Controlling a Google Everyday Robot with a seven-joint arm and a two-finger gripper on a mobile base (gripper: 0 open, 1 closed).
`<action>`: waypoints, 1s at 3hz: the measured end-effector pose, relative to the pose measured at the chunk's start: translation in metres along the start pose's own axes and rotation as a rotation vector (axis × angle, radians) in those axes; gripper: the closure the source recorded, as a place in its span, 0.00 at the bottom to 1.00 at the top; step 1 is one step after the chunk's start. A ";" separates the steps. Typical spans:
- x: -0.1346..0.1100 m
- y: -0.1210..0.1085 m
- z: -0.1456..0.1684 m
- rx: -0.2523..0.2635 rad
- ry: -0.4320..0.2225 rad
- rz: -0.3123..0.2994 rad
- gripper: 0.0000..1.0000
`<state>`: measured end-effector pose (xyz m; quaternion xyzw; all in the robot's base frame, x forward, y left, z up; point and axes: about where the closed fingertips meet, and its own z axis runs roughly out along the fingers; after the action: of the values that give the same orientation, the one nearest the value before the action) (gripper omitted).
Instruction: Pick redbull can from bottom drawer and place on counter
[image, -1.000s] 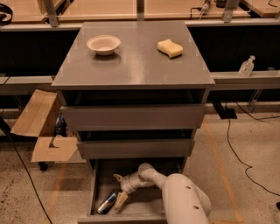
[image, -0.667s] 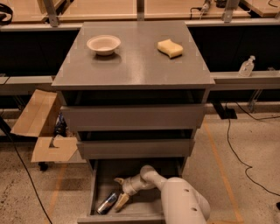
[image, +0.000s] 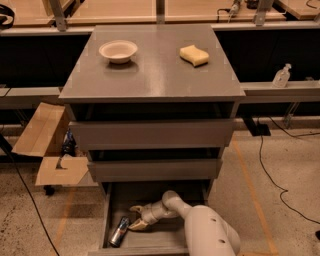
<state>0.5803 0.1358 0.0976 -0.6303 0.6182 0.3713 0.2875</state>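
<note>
jaws spread beside redbull can (image: 119, 232) in bottom drawer (image: 156, 236)

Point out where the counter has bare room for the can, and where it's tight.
Free: the front half of the counter, plus the strip between bowl and sponge. Tight: the bottom drawer, where the gripper sits beside the redbull can.

White bowl (image: 118, 51) and yellow sponge (image: 194, 55) on worktop (image: 155, 75), well apart, bowl to the left. Open cardboard box (image: 42, 145) on floor, left of cabinet. Clear bottle (image: 281, 76) on right ledge. Black cable (image: 267, 172) trails over floor. Gripper (image: 134, 218) at bottom centre, fingers spread.
</note>
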 end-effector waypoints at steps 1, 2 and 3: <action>-0.003 0.000 -0.002 0.000 0.000 0.000 0.90; -0.003 0.000 -0.002 0.000 0.000 0.000 1.00; -0.003 0.000 -0.002 0.000 0.000 0.000 1.00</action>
<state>0.5803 0.1359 0.1010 -0.6304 0.6181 0.3712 0.2876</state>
